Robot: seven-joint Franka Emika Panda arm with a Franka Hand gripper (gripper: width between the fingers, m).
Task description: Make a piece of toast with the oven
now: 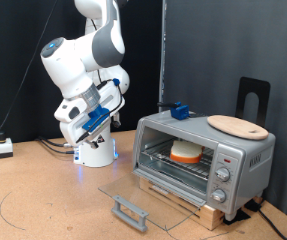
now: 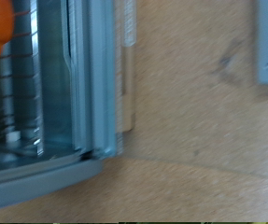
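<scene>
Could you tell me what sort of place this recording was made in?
Probably a robotics lab bench, not a real kitchen: black curtains hang behind a wooden tabletop, where the oven stands with its door down, toast inside. The end effector hangs nearby.

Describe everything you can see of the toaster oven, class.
The oven is a boxy silver-grey countertop unit resting on a wooden base. Its glass door lies dropped open, handle outward. A piece of toast sits inside on the rack. Knobs line its front panel, and a round wooden board lies on top.

no readable text, label or number anywhere — the oven (image 1: 203, 156) panel included.
</scene>
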